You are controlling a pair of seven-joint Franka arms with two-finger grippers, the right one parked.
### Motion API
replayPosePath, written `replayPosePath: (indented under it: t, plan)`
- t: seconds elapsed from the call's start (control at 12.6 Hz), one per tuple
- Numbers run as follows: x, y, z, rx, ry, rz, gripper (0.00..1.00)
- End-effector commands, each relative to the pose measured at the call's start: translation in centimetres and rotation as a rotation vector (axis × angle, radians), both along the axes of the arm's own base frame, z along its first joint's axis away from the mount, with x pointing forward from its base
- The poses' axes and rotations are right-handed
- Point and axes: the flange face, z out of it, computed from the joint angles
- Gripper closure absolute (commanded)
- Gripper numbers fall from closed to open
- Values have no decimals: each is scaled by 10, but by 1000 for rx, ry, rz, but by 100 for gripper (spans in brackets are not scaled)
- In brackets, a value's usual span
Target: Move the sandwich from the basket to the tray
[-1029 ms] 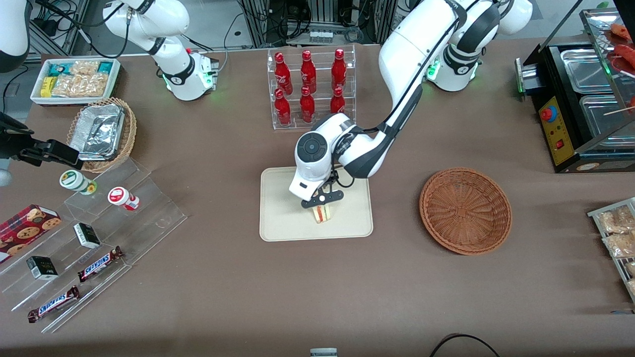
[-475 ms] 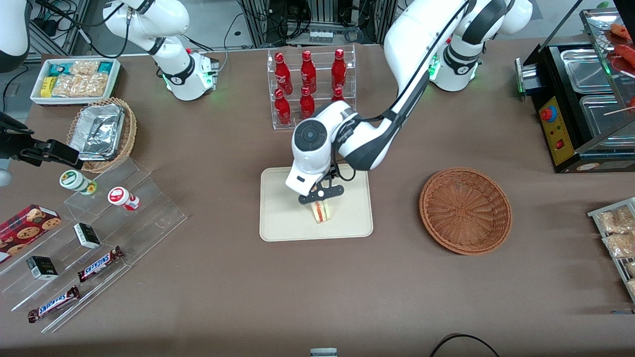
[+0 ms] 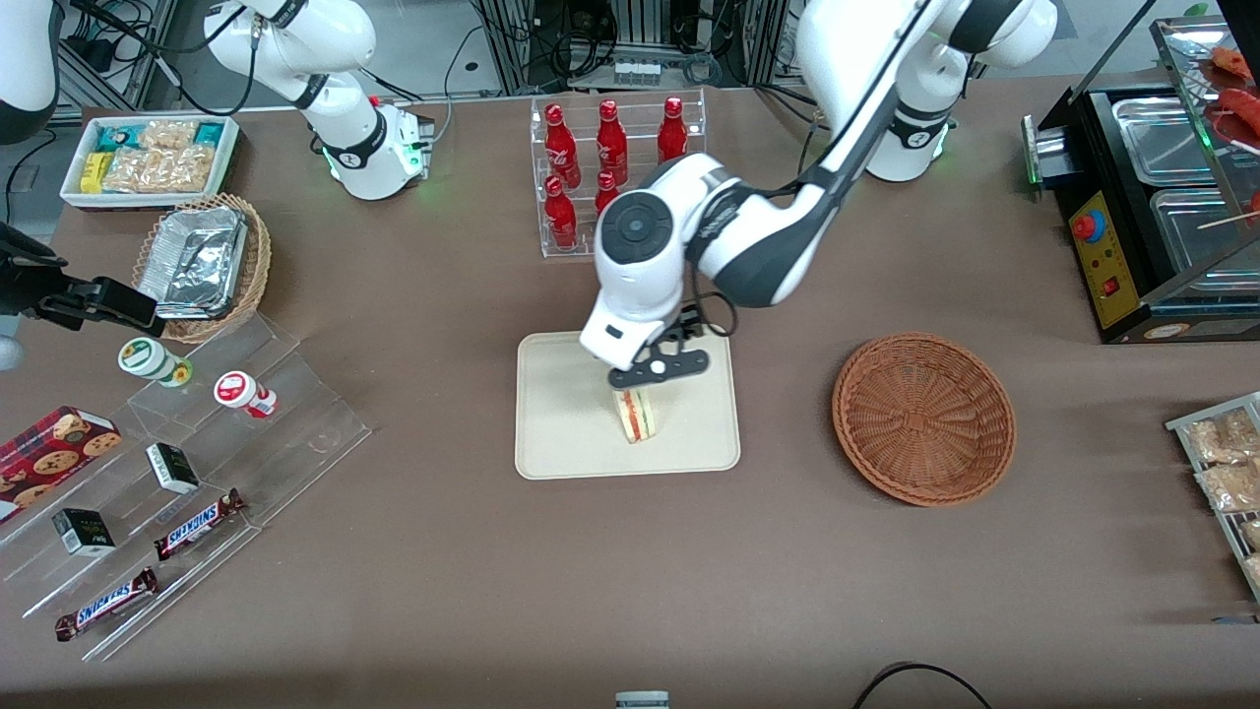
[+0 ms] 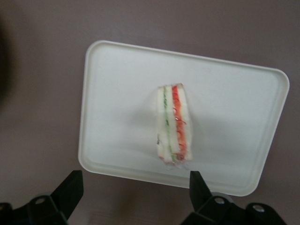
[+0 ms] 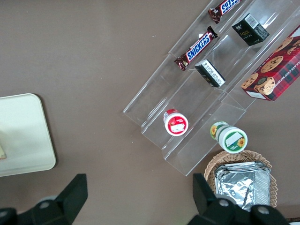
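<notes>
1. Sandwich (image 3: 638,418) lies on the tray (image 3: 551,433), near its middle, resting on an edge with its layers upright, so the red and green filling stripes show plainly in the wrist view (image 4: 172,124).
2. Gripper (image 3: 658,366) hangs above the sandwich, clear of it, fingers (image 4: 70,187) spread wide with nothing between them; judged from this, the release is done and the arm only needs to clear away.
3. Basket (image 3: 923,418) sits well apart from the tray, toward the working arm's end of the table, and holds nothing visible, which fits a finished transfer.
4. Materials: the sandwich is a soft, pale wedge, seemingly in thin clear wrap, likely to squash under a hard pinch.
5. Tray is a flat, smooth cream rectangle with rounded corners and a low rim, enough to stop the wedge sliding off.
6. Basket is a round, shallow, reddish-brown wicker weave, ribbed and rough.
</notes>
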Motion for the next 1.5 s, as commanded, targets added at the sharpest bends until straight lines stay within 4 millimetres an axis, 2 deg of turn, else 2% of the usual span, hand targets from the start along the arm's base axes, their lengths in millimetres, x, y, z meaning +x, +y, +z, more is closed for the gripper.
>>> replayPosePath:
  t: [0.0,0.08,0.4,0.55,0.87,1.03,1.19,1.42]
  plan:
    - [19,48,23,13,24,-50,0]
    - [25,67,31,16,36,-76,0]
    - [41,163,62,0,48,-145,0]
    - [39,205,75,-13,55,-169,0]
    - [41,304,109,-58,95,-219,0]
    - [38,342,125,-59,116,-207,0]
    - [32,367,145,-61,108,-193,0]
    - [13,401,175,-57,132,-183,0]
